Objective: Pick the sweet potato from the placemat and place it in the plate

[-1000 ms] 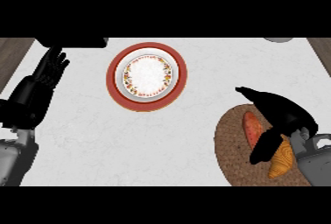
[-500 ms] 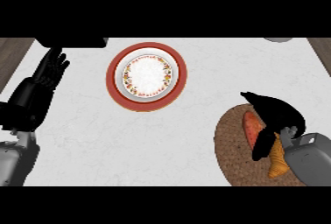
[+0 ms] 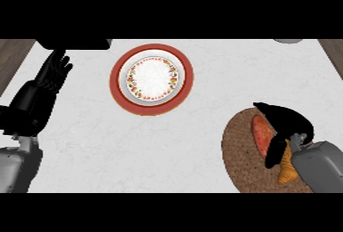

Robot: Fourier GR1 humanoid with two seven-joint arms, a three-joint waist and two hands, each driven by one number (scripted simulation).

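Note:
The sweet potato point(image 3: 260, 131), reddish orange and long, lies on the round brown woven placemat point(image 3: 241, 154) at the lower right of the counter. My right hand point(image 3: 286, 121) is down against its right side, so most of it shows to the left of the fingers. The sweet potato still rests on the mat. The plate point(image 3: 151, 54), white with a red rim and a patterned ring, sits at the upper middle with nothing on it, well to the left of and beyond the mat. My left hand point(image 3: 48, 79) rests open at the left edge, fingers up.
A dark object point(image 3: 74, 44) sits at the counter's far left edge, and part of a grey object point(image 3: 288, 41) shows at the far right corner. Brown wood strips border the white counter on both sides.
My right hand has moved down and nearer over the placemat and closed beside the sweet potato. The left hand and the plate have not moved.

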